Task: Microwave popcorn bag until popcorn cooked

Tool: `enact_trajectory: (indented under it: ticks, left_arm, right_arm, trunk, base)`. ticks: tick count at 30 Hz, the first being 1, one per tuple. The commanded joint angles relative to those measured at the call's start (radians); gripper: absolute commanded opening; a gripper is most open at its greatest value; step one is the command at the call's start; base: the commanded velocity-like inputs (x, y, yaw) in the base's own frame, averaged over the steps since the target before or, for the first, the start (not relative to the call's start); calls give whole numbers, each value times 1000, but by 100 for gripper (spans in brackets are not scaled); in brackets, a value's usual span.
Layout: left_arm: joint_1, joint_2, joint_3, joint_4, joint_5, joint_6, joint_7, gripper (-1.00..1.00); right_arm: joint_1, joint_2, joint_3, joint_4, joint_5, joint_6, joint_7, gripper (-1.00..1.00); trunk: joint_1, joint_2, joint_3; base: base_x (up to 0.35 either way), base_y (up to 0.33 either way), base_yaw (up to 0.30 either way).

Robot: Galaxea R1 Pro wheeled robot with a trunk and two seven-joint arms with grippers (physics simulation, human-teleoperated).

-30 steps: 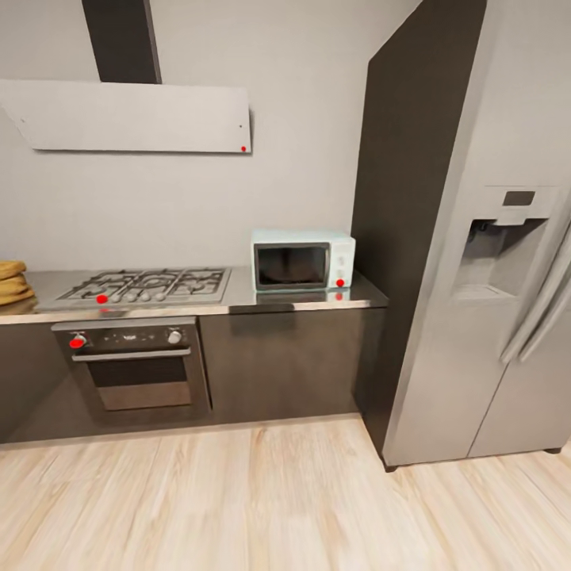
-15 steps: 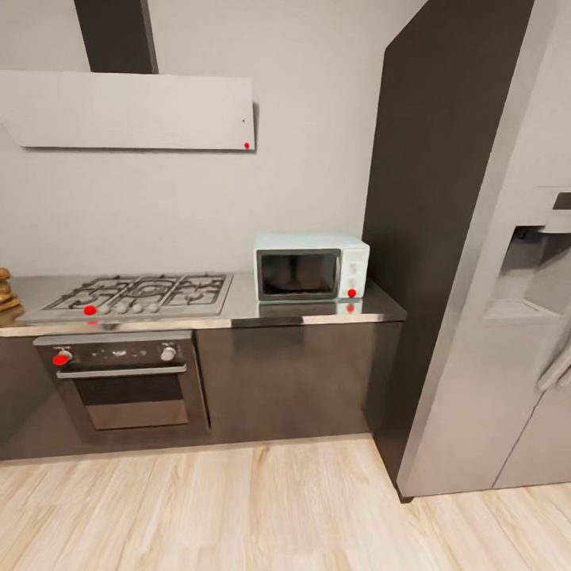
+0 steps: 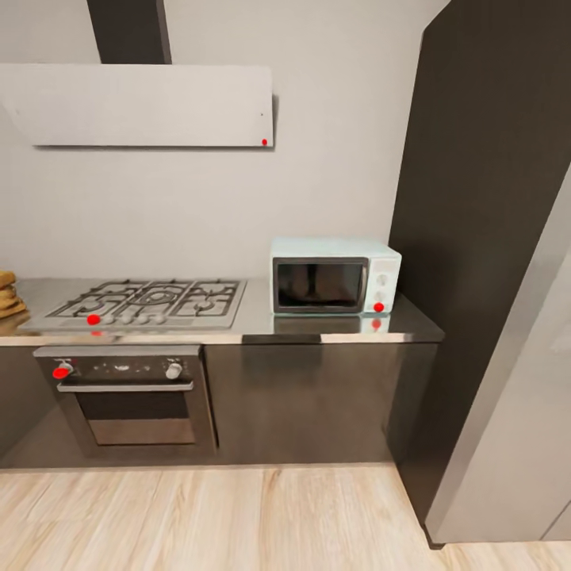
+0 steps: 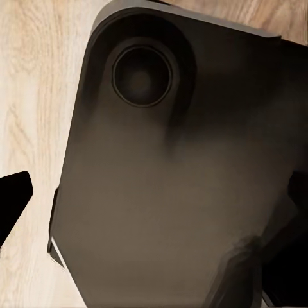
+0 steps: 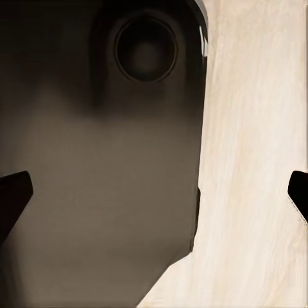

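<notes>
While both tools gape empty, microwave (image 3: 335, 275) sits closed on countertop (image 3: 262, 317).

Mint-blue microwave (image 3: 335, 275), door shut, stands on the grey countertop (image 3: 262, 317).

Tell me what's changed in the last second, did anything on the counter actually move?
Nothing on the counter moved; the camera did. The view shifted, so the microwave and gas hob sit lower and further right in the picture, and the fridge's dispenser has slid out of frame. The microwave door is shut as before, the oven unchanged, and the stacked brown food stays at the left edge.
</notes>
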Motion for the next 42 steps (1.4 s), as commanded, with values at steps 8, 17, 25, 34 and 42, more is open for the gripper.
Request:
enact_trajectory:
  ticks: [8,17,25,34,42]
  left_arm:
    - [0,0,0,0,3,-3,1,100]
    - [0,0,0,0,1,-3,1,100]
    - [0,0,0,-2,1,-4,1,100]
    - [0,0,0,-2,1,-4,0,100]
    - [0,0,0,-2,1,-4,0,100]
  right_arm:
    - [-1,2,-4,-204,128,12,9,100]
    - [-289,12,-14,-1129,138,737,25,100]
    - [-871,15,-16,-1158,140,1044,28,100]
    - [-936,3,-66,-984,141,731,16,100]
    - [-937,0,-76,-954,143,687,25,100]
  trunk:
    - [1,0,-1]
    - [1,0,-1]
    - [1,0,-1]
    - [1,0,-1]
    - [1,0,-1]
  base:
    - [76,0,0]
    - [0,0,0]
    - [0,0,0]
    - [0,0,0]
    - [0,0,0]
